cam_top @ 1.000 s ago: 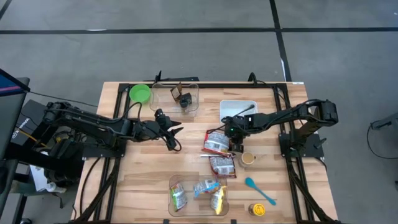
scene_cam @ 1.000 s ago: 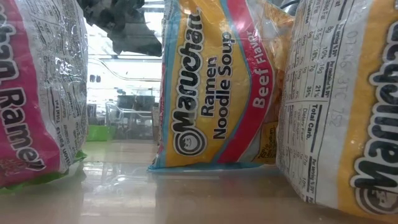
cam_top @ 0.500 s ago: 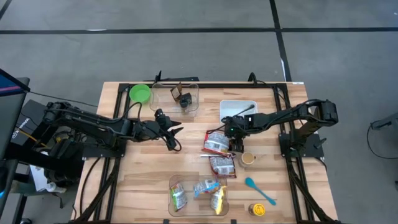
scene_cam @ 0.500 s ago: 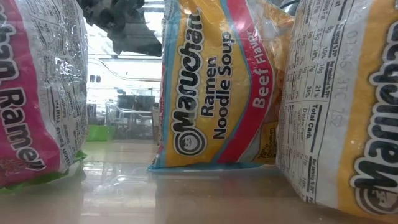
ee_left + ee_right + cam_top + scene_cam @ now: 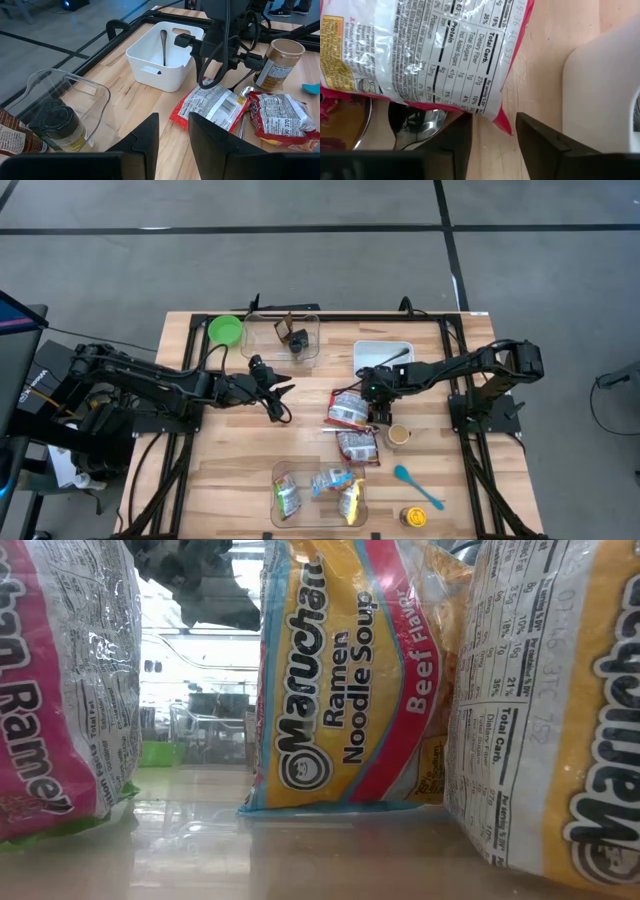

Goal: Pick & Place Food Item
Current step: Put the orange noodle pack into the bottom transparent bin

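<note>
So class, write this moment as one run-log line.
left gripper: waiting mid-table, jaws apart, empty | right gripper: jaws apart over corner of ramen packet | white bin: beside it

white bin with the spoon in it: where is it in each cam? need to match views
High view: white bin near the table's far edge, just beyond the right gripper.
Low view: not in it; ramen packs fill the frame.
Left wrist view: upper middle, spoon inside.
Right wrist view: white wall at right edge.
Shared landmark: red ramen pack.
</note>
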Controlling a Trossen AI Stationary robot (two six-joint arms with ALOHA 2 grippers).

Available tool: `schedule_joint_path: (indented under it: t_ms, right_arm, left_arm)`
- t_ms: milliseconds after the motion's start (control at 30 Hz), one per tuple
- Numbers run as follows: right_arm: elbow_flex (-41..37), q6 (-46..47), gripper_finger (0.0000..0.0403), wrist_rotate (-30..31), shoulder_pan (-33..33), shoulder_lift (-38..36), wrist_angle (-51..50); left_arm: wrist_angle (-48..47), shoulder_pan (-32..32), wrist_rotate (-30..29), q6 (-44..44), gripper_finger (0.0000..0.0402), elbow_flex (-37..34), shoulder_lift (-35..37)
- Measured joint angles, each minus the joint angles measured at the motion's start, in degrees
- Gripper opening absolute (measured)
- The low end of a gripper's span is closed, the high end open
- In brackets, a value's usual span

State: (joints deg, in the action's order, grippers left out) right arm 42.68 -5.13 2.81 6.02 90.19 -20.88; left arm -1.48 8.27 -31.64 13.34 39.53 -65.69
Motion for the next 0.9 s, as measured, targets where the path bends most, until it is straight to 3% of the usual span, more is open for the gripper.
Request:
schedule_joint_path:
  t_ms: [533, 900]
  right_arm:
    - [0.00, -0.09, 0.0109, 0.00, 0.00, 0.00, -0.07]
    - [0.00, -0.45, 0.0044, 0.00, 0.00, 0.00, -0.09]
  left_arm:
    - [0.00, 0.00, 0.00, 0.02, 0.0099, 0.00, 0.00]
    - [0.32, 0.00, -0.01, 0.02, 0.0099, -0.11, 0.00]
